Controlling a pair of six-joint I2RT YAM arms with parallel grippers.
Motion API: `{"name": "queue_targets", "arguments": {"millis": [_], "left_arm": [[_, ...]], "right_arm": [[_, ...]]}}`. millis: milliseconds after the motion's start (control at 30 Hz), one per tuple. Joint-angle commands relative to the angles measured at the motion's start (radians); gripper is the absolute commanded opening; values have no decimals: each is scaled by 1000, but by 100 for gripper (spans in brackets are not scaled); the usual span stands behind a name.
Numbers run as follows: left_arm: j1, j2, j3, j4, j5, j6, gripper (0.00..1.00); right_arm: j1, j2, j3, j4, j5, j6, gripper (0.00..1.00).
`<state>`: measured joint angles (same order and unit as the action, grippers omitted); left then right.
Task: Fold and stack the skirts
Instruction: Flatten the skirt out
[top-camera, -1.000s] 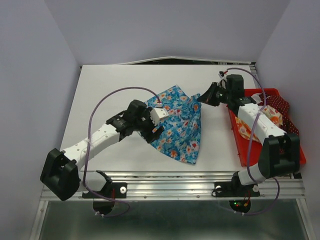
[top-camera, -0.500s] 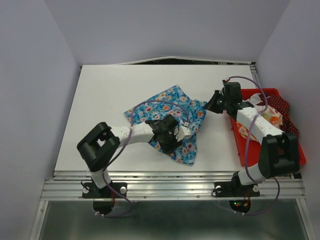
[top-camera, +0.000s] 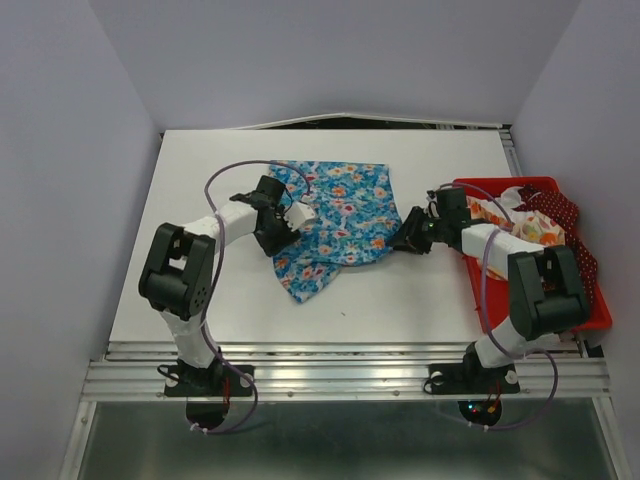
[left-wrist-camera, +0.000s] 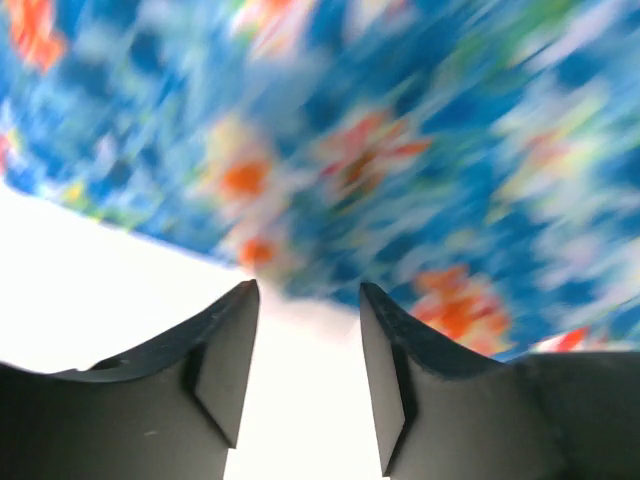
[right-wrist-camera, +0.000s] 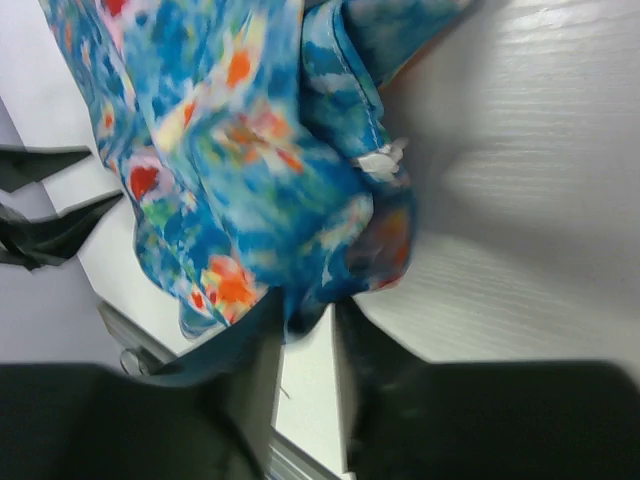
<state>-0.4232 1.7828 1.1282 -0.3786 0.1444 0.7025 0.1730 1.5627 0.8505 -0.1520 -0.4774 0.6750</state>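
Note:
The blue flowered skirt (top-camera: 340, 215) lies spread on the white table (top-camera: 200, 180), its near part rumpled. My left gripper (top-camera: 290, 222) sits at the skirt's left edge. In the left wrist view this gripper (left-wrist-camera: 307, 290) is open, with bare table between its fingers and the blue skirt (left-wrist-camera: 400, 130) just beyond the tips. My right gripper (top-camera: 405, 238) is low at the skirt's right edge. There the right gripper (right-wrist-camera: 310, 315) has its jaws nearly together, pinching a bunched bit of the blue skirt (right-wrist-camera: 250, 150). The cream-white skirt (top-camera: 540, 232) and the dark red skirt (top-camera: 555, 208) lie in the tray.
A red tray (top-camera: 505, 183) stands at the table's right edge, with the right arm reaching across its near-left side. A metal rail (top-camera: 340, 375) runs along the front. Walls close in the table at the back and on both sides.
The blue skirt went from a bunched cone to lying spread and further back. My left gripper moved from the skirt's middle to its left edge. My right gripper came down and nearer.

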Motion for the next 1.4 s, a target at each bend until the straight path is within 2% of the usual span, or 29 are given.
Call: {"name": "queue_targets", "arguments": {"millis": [0,33,133,300,467,533,567,667,833,1033,1167,1300,1367], "left_arm": [[40,-102,77,-200,92,198,64],[41,-152,81,-236,137,215,69],[40,-247,67,-284,210,204,76],[38,-321,27,-292,228,152,77],[24,-332,-47,-238,261,89,76],[6,-332,-79,-211,273,54,75],[-2,-335,-93,-200,276,42,74],[-40,-347,-155,-135,250,-12,72],[-72,-318,-206,-60,244,-90,70],[-132,-283,-243,-3,212,-141,70],[-169,-232,-257,32,124,-178,68],[-177,-162,-248,12,86,-184,65],[-181,-140,-261,10,60,-178,60]], "right_arm": [[2,5,30,95,-150,-40,51],[2,0,74,45,-135,-113,69],[2,-38,131,-58,-95,-248,77],[2,-99,209,-171,-36,-651,100],[2,-107,237,-261,-1,-990,99],[2,-124,202,-261,-4,-1078,93],[2,-136,185,-259,-16,-1148,85],[14,-194,116,-229,-29,-1264,76],[81,-234,52,-179,-35,-1409,75],[135,-227,-13,-110,-40,-1483,73],[157,-207,-42,-72,-41,-1516,70],[168,-197,-50,-60,-33,-1540,67],[168,-205,-67,-47,-35,-1569,66]]}}
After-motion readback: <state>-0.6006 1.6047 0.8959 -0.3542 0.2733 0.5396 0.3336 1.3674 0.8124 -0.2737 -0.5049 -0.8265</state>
